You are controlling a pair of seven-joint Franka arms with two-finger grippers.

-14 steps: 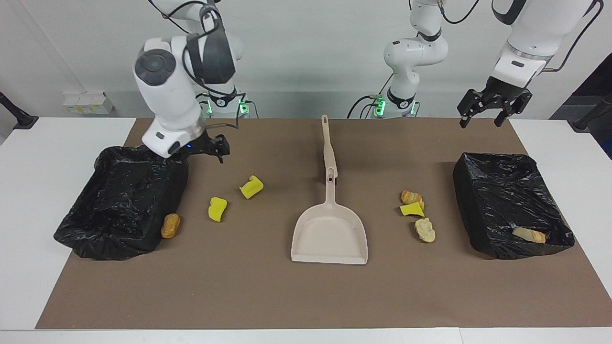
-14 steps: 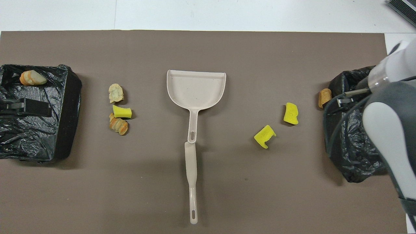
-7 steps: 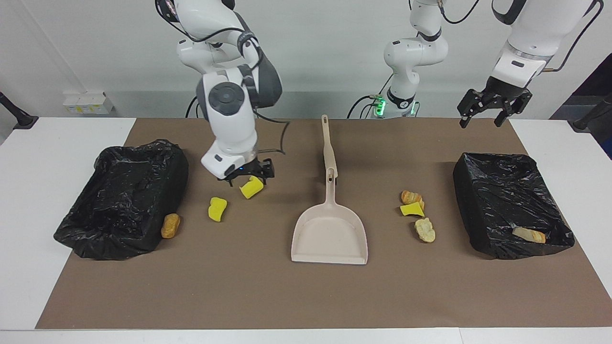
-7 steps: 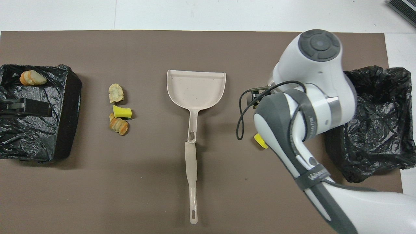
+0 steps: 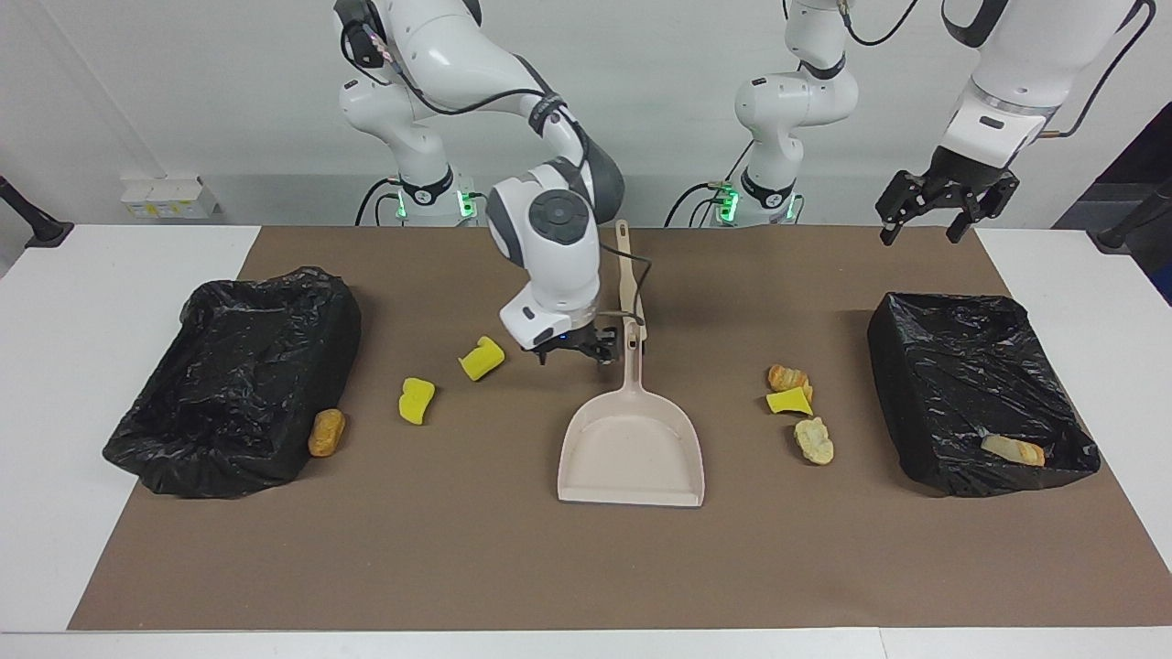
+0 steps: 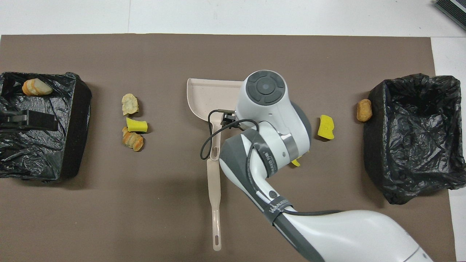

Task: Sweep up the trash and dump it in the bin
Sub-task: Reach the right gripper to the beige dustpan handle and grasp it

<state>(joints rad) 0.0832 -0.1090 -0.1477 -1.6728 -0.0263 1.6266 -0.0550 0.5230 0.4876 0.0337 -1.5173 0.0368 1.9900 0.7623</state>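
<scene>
Trash lies in two groups on the brown mat. Two yellow sponge chunks (image 5: 481, 358) (image 5: 417, 400) and a brown lump (image 5: 326, 432) lie toward the right arm's end. Two bread lumps (image 5: 787, 377) (image 5: 814, 440) and a yellow sponge piece (image 5: 789, 401) lie toward the left arm's end. A beige dustpan (image 5: 632, 448) lies mid-mat with the beige brush (image 5: 628, 275) in line with its handle. My right gripper (image 5: 572, 352) hangs open and low beside the dustpan handle, holding nothing. My left gripper (image 5: 925, 215) waits open, raised over the bin at its end.
A black-bagged bin (image 5: 229, 458) sits at the right arm's end of the table. Another bin (image 5: 916, 384) sits at the left arm's end, with a bread piece (image 5: 1013, 449) in it. In the overhead view the right arm's wrist (image 6: 265, 87) covers part of the dustpan (image 6: 204, 94).
My right arm has swung from over the bin at its end, past the yellow sponge chunks, to the dustpan handle. The left arm and all the trash stayed put.
</scene>
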